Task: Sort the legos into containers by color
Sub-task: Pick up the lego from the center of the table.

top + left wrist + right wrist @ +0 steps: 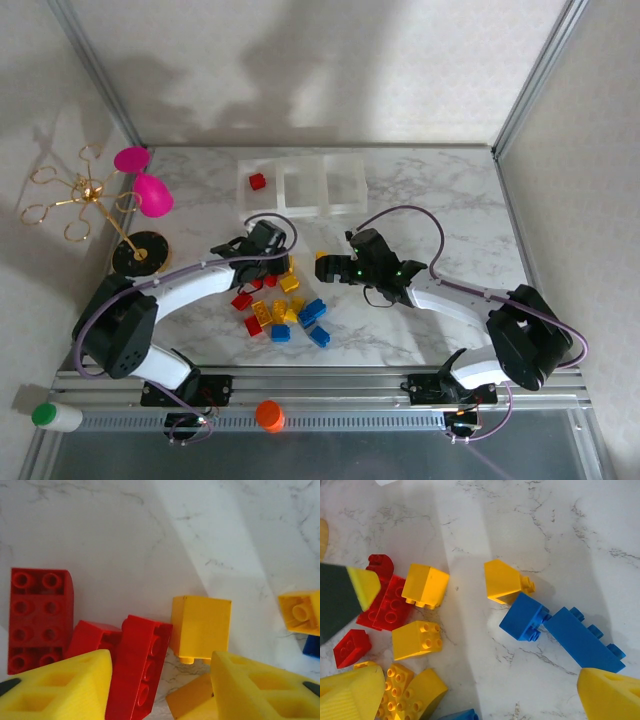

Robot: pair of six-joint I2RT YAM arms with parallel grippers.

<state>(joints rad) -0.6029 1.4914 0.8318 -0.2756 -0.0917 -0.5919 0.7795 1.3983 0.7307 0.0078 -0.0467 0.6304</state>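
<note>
We count one red lego (257,181) in leftmost of containers (301,210), table (440,200) far edge. Remaining legos (288,310) piled mid-table, unsorted. Left gripper (160,690) part-open astride red brick (142,665), not clamped; right gripper (480,692) wide, empty.

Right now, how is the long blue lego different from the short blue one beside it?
The long blue lego is slim and stretched out, with a longer row of studs; the short blue lego is stubby, showing just two. The short blue lego lies against a yellow lego; the long blue lego lies clear of it. Both are shiny blue, tipped over with studs pointing sideways, and seem to touch end to end.
</note>
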